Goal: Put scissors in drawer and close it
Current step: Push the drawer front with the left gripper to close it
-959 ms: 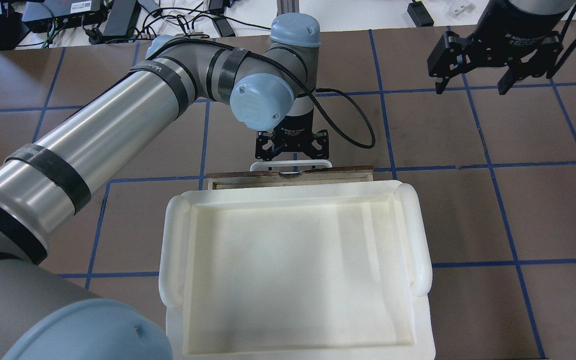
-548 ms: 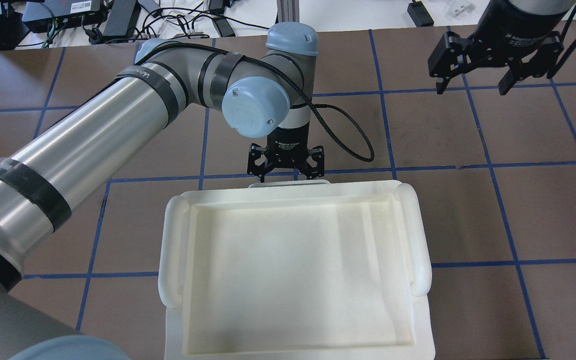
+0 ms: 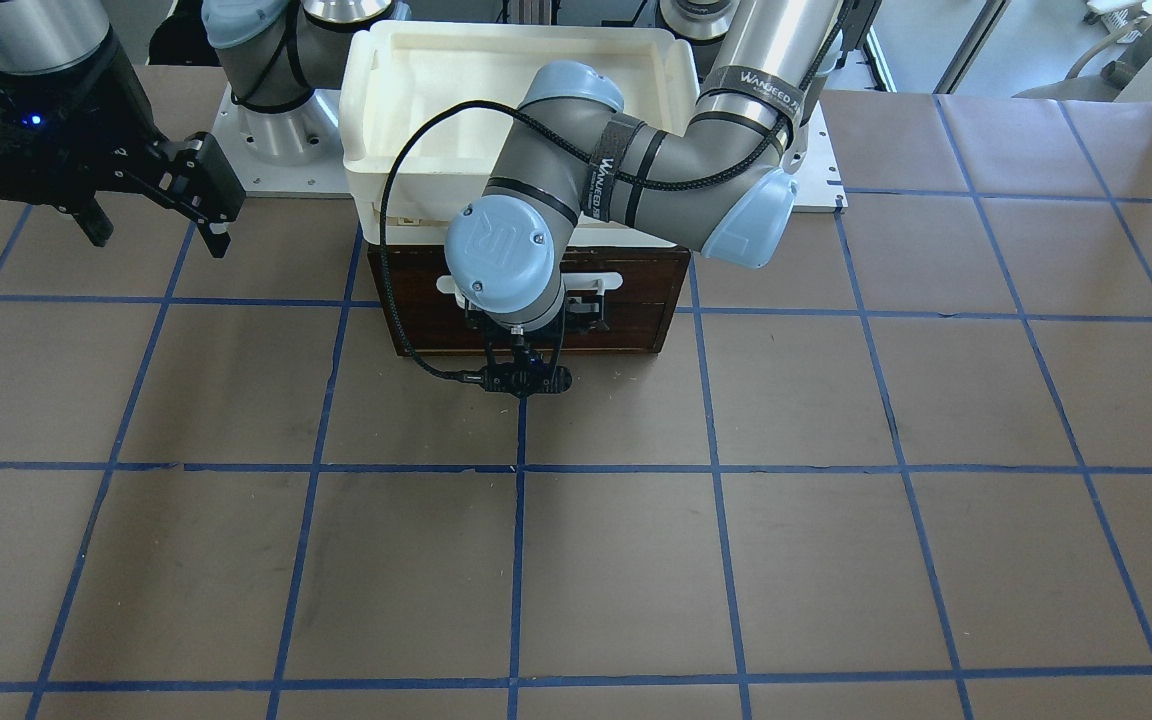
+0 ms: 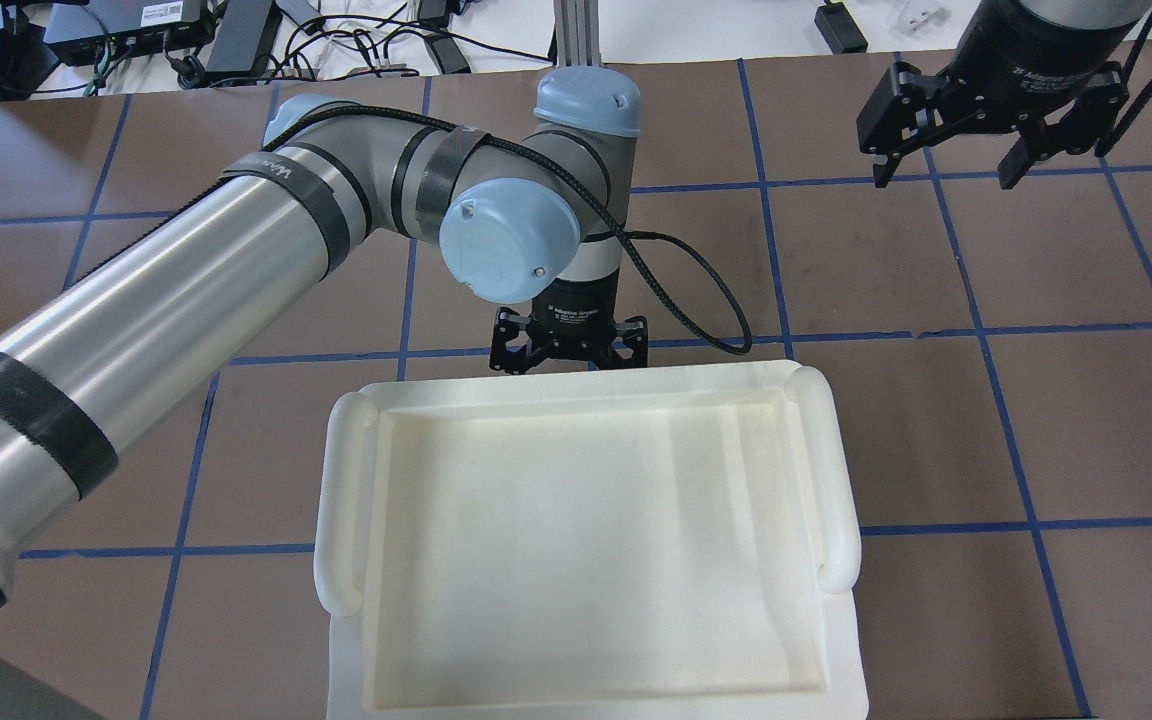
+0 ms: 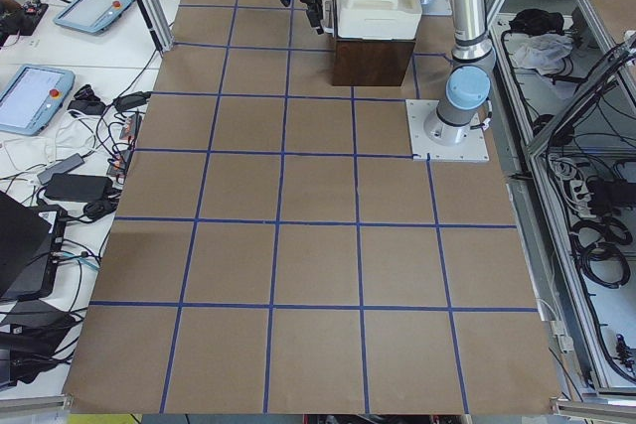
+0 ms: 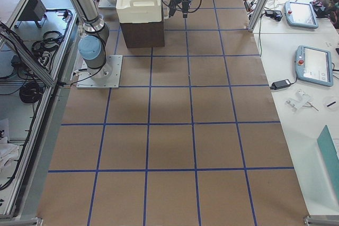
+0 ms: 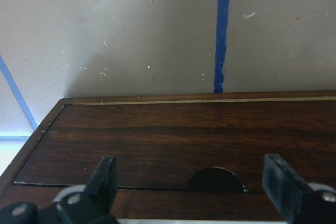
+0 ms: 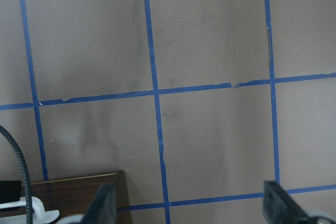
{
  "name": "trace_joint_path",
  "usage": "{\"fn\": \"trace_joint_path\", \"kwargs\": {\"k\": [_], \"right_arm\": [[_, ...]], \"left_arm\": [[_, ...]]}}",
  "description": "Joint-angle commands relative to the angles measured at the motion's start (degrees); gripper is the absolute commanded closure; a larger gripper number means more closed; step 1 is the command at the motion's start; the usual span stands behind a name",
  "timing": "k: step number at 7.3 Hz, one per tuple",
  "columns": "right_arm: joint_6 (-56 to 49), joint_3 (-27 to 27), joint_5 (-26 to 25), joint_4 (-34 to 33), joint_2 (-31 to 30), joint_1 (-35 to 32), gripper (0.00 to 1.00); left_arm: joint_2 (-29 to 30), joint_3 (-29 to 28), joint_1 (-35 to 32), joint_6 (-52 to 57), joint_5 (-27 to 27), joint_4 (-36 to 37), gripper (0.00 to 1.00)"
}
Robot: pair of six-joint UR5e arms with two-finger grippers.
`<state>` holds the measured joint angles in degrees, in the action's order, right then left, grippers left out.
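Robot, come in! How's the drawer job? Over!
Left pincer open at drawer front; right pincer open, off aside. Drawer looks shut, scissors out of sight. White tray on top.

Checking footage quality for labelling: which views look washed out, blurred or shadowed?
Left wrist: table washed out pale, left fingers soft. Right wrist: evenly lit, right fingers blurred. Overhead: faint shadow bands inside the tray.

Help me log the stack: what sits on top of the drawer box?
A white tray sits directly on it. The drawer looks shut, so its inside is hidden.
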<state>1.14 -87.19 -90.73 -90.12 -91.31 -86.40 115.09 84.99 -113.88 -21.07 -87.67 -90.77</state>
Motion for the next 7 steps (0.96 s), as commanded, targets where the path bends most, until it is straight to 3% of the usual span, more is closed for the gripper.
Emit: {"fn": "trace_joint_path", "kwargs": {"k": [1,2,7], "right_arm": [[0.0,0.0,0.03,-0.14,-0.01,0.0,0.0],[0.0,0.0,-0.32,-0.14,0.08,0.0,0.0],[0.0,-0.09,-0.41,-0.05,-0.01,0.0,0.0]], "left_arm": [[-0.04,-2.01,2.85,0.59,-0.83,7.85,0.0],[-1.26,-3.68,5.22,2.07,-0.92,7.45,0.0],[-22.5,-3.17,6.99,7.35,-4.0,6.4,0.0]]}}
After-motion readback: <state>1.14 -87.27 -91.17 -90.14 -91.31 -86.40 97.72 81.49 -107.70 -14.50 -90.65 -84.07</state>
